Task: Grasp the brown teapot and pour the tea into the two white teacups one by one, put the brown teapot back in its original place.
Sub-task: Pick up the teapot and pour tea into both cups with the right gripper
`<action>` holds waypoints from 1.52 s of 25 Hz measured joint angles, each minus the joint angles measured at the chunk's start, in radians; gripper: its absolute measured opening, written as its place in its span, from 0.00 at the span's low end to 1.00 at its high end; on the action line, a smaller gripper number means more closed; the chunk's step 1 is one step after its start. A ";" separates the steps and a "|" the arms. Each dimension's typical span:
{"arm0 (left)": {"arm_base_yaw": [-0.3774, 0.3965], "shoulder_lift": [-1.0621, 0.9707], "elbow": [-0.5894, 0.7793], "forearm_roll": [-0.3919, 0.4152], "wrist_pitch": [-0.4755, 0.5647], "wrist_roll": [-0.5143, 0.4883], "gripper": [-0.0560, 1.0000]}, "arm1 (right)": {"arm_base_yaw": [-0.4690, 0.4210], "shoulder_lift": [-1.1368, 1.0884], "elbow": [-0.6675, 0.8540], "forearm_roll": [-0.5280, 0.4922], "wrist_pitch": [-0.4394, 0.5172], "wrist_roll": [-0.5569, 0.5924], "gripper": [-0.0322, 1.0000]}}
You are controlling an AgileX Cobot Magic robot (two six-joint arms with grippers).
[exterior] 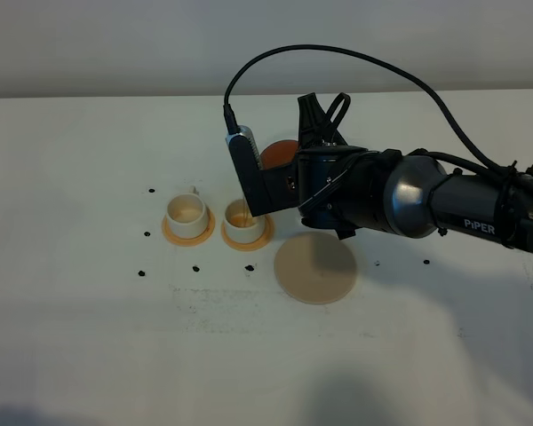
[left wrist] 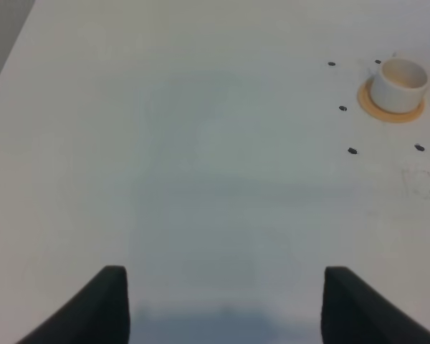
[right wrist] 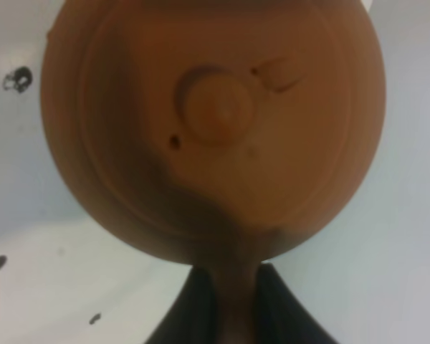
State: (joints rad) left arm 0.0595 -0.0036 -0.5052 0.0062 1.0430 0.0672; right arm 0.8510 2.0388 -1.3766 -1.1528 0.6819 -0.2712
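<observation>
Near the cylindrical white teacups (exterior: 187, 216) (exterior: 241, 221), right jaws clamp the handle (right wrist: 233, 301) of the round clay teapot (right wrist: 129, 143); left jaws apart.

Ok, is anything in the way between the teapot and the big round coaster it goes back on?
Nothing visible. The beige coaster lies bare near the held brown teapot; the left teacup and right teacup stand off to one side.

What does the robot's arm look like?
The right arm is shiny black and dark grey, with round joints and white PiPER lettering. A black cable loops over it. The left fingers are black wedges.
</observation>
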 joint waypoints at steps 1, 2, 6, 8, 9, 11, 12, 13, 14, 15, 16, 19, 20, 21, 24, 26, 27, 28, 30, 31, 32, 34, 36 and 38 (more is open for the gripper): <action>0.000 0.000 0.000 0.000 0.000 0.000 0.61 | 0.000 0.000 0.000 -0.003 -0.001 -0.001 0.11; 0.000 0.000 0.000 0.000 0.000 0.000 0.61 | 0.000 0.000 0.000 -0.005 -0.002 -0.004 0.11; 0.000 0.000 0.000 0.000 0.000 0.000 0.61 | 0.000 0.000 0.000 -0.009 -0.002 -0.033 0.11; 0.000 0.000 0.000 0.000 0.000 0.000 0.61 | 0.000 0.000 0.000 -0.012 -0.002 -0.045 0.11; 0.000 0.000 0.000 0.000 0.000 0.000 0.61 | 0.000 0.000 0.000 -0.018 -0.002 -0.049 0.11; 0.000 0.000 0.000 0.000 0.000 0.000 0.61 | 0.000 0.000 0.000 -0.024 -0.002 -0.054 0.11; 0.000 0.000 0.000 0.000 0.000 0.000 0.61 | 0.000 0.000 0.000 -0.028 -0.002 -0.056 0.11; 0.000 0.000 0.000 0.000 0.000 0.000 0.61 | 0.000 0.000 0.000 -0.030 -0.002 -0.058 0.11; 0.000 0.000 0.000 0.000 0.000 0.000 0.61 | 0.000 0.000 0.000 -0.034 -0.002 -0.063 0.11; 0.000 0.000 0.000 0.000 0.000 0.000 0.61 | 0.000 0.000 0.000 -0.037 -0.002 -0.064 0.11; 0.000 0.000 0.000 0.000 0.000 0.000 0.61 | 0.000 0.000 0.000 -0.042 -0.002 -0.066 0.11; 0.000 0.000 0.000 0.000 0.000 0.000 0.61 | 0.000 0.000 0.000 -0.055 -0.002 -0.071 0.11; 0.000 0.000 0.000 0.000 0.000 0.000 0.61 | 0.000 0.000 0.000 -0.061 -0.002 -0.072 0.11; 0.000 0.000 0.000 0.000 0.000 0.000 0.61 | 0.000 0.000 0.000 -0.064 -0.002 -0.072 0.11; 0.000 0.000 0.000 0.000 0.000 0.000 0.61 | 0.000 0.000 0.000 -0.073 -0.001 -0.072 0.11; 0.000 0.000 0.000 0.000 0.000 0.000 0.61 | 0.000 0.000 0.000 -0.078 0.001 -0.072 0.11; 0.000 0.000 0.000 0.000 0.000 0.000 0.61 | 0.000 0.000 0.000 -0.080 0.002 -0.072 0.11; 0.000 0.000 0.000 0.000 0.000 0.000 0.61 | 0.000 0.000 0.000 -0.083 0.005 -0.072 0.11; 0.000 0.000 0.000 0.000 0.000 0.000 0.61 | 0.000 0.000 0.000 -0.088 0.011 -0.072 0.11; 0.000 0.000 0.000 0.000 0.000 0.000 0.61 | 0.000 0.000 0.000 -0.092 0.017 -0.073 0.11; 0.000 0.000 0.000 0.000 0.000 0.000 0.61 | 0.000 0.000 0.000 -0.094 0.021 -0.073 0.11; 0.000 0.000 0.000 0.000 0.000 0.000 0.61 | 0.000 0.000 0.000 -0.096 0.028 -0.073 0.11; 0.000 0.000 0.000 0.000 0.000 0.000 0.61 | 0.000 0.000 0.000 -0.104 0.033 -0.073 0.11; 0.000 0.000 0.000 0.000 0.000 0.000 0.61 | 0.000 0.000 0.000 -0.118 0.037 -0.073 0.11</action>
State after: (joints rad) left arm 0.0595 -0.0036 -0.5052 0.0062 1.0430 0.0672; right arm 0.8510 2.0388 -1.3766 -1.2706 0.7189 -0.3440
